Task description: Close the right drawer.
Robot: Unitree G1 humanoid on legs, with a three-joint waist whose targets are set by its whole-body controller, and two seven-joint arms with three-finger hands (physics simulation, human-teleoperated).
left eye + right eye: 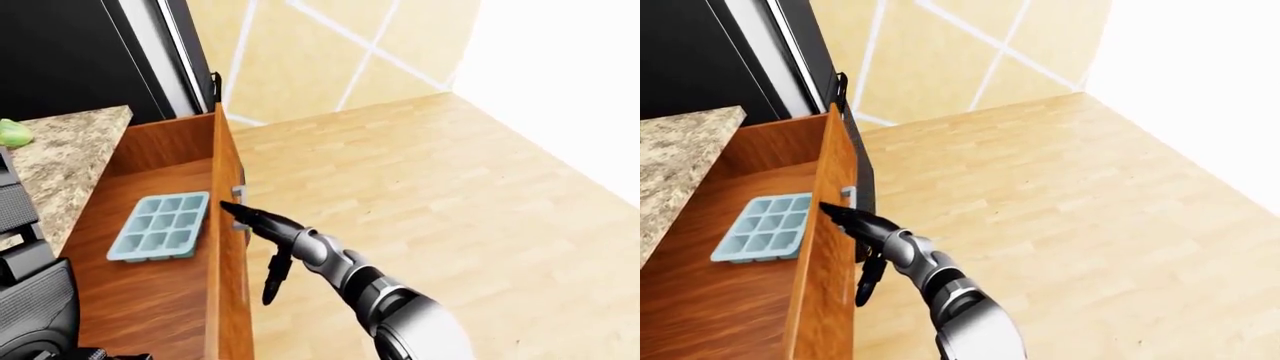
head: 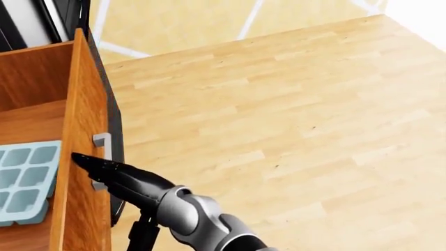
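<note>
You had the right hand (image 2: 90,164) fingers extended, gripping nothing | against the drawer (image 1: 226,247) front at its handle (image 2: 102,140) | risk: fingertips could slip off, stalling the push.

Drawer (image 1: 150,300): smooth reddish wood, grey metal handle (image 2: 102,140). Ice tray (image 1: 160,226): matt pale-blue plastic. My right hand (image 2: 104,170): glossy black.

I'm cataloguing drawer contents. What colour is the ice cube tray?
The rectangular ice cube tray is pale blue-green, clearest in the left-eye view.

light: bright, even | shadows: faint | blur: none | render: sharp, no glare
</note>
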